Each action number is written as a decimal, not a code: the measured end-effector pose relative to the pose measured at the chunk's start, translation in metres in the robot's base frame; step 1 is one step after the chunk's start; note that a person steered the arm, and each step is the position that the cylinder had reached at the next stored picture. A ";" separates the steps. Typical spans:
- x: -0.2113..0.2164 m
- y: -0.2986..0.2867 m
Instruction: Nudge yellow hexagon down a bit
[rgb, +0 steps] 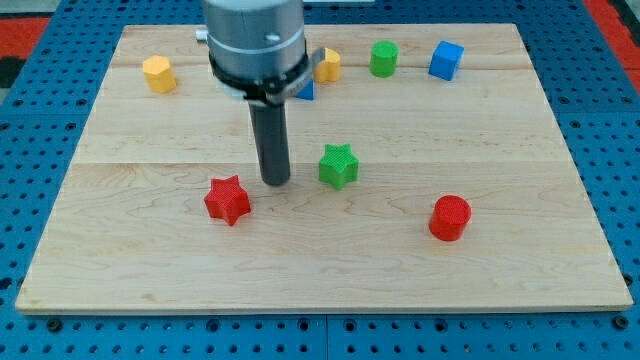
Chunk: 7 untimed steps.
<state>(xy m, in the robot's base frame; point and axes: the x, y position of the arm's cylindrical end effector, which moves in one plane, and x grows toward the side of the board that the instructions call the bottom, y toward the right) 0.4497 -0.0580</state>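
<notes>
The yellow hexagon (159, 74) sits near the top-left corner of the board (560, 250), well apart from every other block. Taking it as the landmark: my tip (275, 182) is well to its right and lower, down between the red star (227, 200) and the green star (339, 165), touching neither as far as the view shows. There is no gripper here, only a bare rod, so nothing opens or closes; the tip stands free, pressed against nothing.

Further right of the hexagon, along the same top row, a second yellow block (328, 65) and a blue block (305, 91) are partly hidden behind the arm's body; their shapes cannot be told. Beyond them stand a green cylinder (383, 59) and a blue cube (446, 60). A red cylinder (449, 217) lies far off to the lower right.

The hexagon looks like a small, stiff plastic piece, light and likely to slide easily on the smooth wood. Being light, it will probably skid or spin if struck off-centre. It cannot be grasped; the place to bear on it is its upper side, at the middle, so the push runs straight toward the view's bottom. A short, slow push should do for a small nudge. The board below it is free of blocks, so little stands in its path.
</notes>
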 end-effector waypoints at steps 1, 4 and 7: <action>-0.049 -0.030; -0.182 -0.123; -0.167 -0.188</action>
